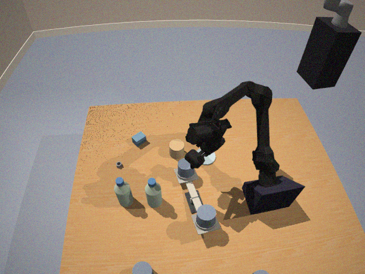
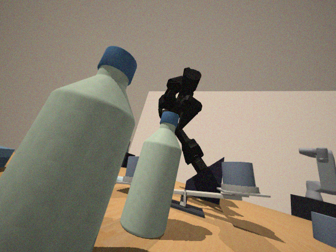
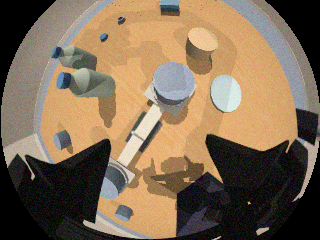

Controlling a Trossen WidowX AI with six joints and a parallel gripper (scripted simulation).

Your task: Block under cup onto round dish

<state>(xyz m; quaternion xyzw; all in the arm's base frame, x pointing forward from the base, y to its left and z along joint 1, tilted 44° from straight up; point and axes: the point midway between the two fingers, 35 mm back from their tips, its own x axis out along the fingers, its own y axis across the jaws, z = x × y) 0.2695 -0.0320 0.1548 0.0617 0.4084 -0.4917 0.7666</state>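
The far blue-grey cup (image 1: 185,168) (image 2: 132,164) (image 3: 174,82) stands upside down on one end of the balance (image 1: 193,191) (image 2: 202,193) (image 3: 149,121). The near cup (image 1: 206,216) (image 2: 238,173) (image 3: 111,186) stands on the other end. The beam's tilt is hard to judge. No block shows; what is under either cup is hidden. The round pale dish (image 1: 210,159) (image 3: 226,93) lies behind the far cup with nothing on it, partly hidden by the arm in the top view. My gripper (image 3: 159,142) is wide open and empty, in the air above the balance, touching neither cup.
Two green bottles (image 1: 124,193) (image 1: 153,193) stand left of the balance. A tan cylinder (image 1: 177,148) (image 3: 201,45) stands close to the far cup and dish. A blue box (image 1: 139,138) lies farther left. Blue-grey cylinders (image 1: 142,268) (image 1: 260,272) stand at the near side.
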